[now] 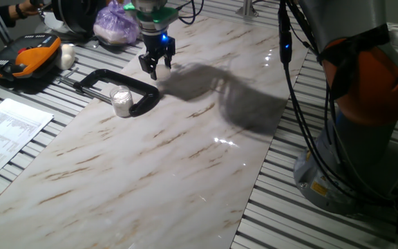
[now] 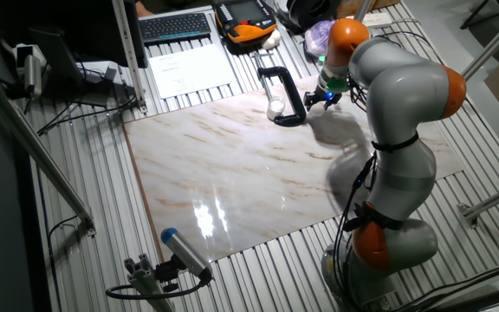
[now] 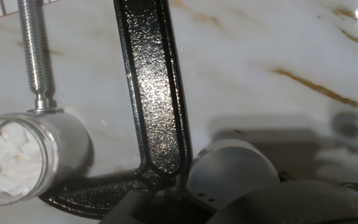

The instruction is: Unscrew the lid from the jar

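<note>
The jar stands clamped in a black C-clamp on the marble board. Its mouth is uncovered, and the hand view shows the whitish contents of the jar at the lower left. My gripper hangs to the right of the clamp and a little farther back, apart from the jar. It is shut on the lid, which is off the jar. In the hand view the lid is a round pale disc beside the clamp's frame. In the other fixed view the gripper sits right of the jar.
The clamp's screw presses against the jar's side. An orange-black device, a white lump and a purple bag lie beyond the board's far-left edge. A paper sheet lies left. The arm's base stands right.
</note>
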